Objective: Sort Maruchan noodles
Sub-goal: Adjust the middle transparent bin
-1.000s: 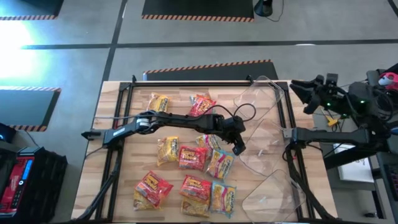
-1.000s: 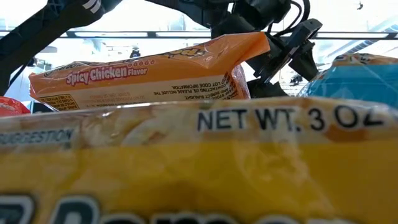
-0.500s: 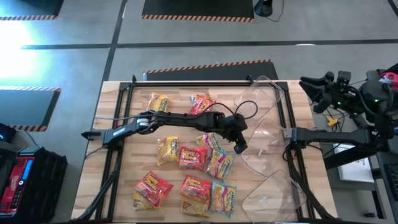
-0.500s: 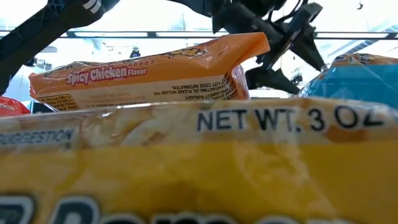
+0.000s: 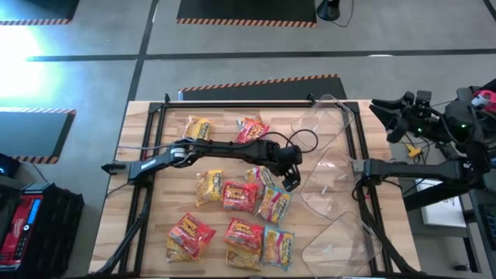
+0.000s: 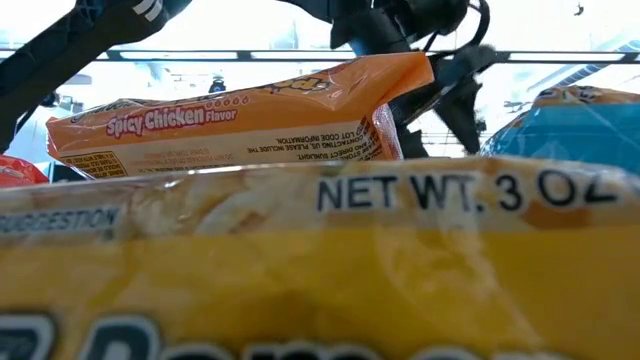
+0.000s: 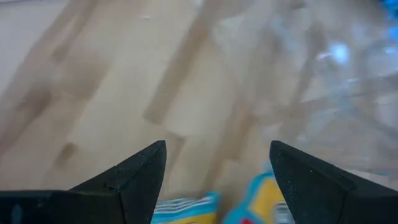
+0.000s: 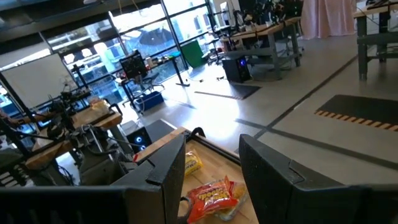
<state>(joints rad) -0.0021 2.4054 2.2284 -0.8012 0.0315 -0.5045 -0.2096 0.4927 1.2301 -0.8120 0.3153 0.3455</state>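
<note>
Several Maruchan packets lie flat on the wooden table. In the high view I see a yellow one, a red one, and a cluster with a light blue packet and a red one. My left gripper hangs open above the cluster's right edge, touching nothing. Its wrist view shows the open gripper over bare wood, with light blue and yellow packets just below. My right gripper waits raised beyond the table's right far corner, open.
Three clear plastic tubs stand along the table's right side: far, middle, near. More packets lie toward the near edge. In the low view a yellow packet and an orange Spicy Chicken packet block most of the sight.
My left gripper has turned about its wrist and drifted a little toward the table's left, from beside the middle tub back over the packet cluster. My right arm has shifted slightly off the table's right far corner. No packet has moved.
</note>
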